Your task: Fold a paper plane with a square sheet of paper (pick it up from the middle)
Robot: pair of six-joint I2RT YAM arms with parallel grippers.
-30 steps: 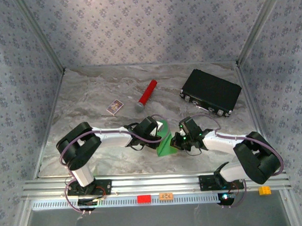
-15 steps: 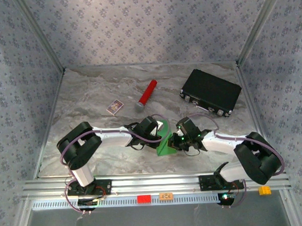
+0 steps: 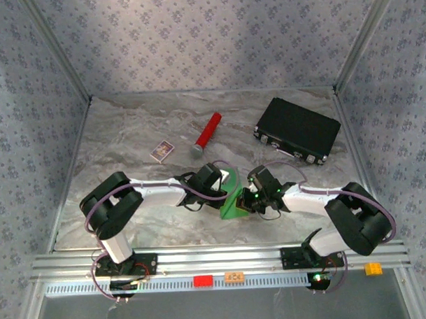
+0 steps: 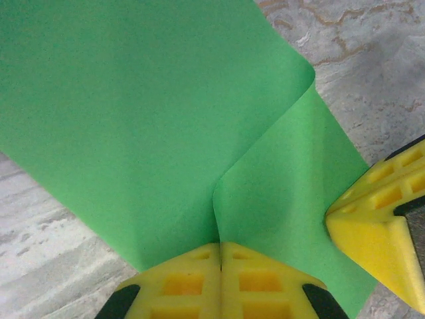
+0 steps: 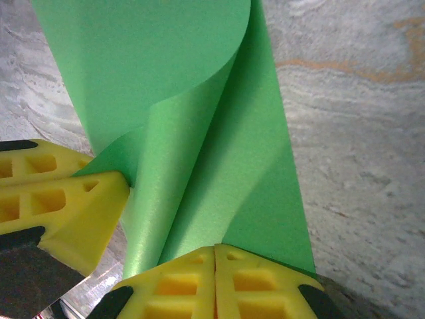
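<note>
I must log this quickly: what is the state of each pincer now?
Left pincer: closed on the green paper.
Right pincer: closed on the same paper.

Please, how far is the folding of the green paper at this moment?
Done: the green sheet is bent over in a soft curve, partly raised from the table. In hand: the left jaws and the right jaws are both shut on it, close together. Left: no sharp crease shows, and no dart shape, so the plane's folds all remain.

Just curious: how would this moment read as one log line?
left gripper: shut on green sheet; right gripper: shut on green sheet; sheet: curled over, mid-fold
</note>
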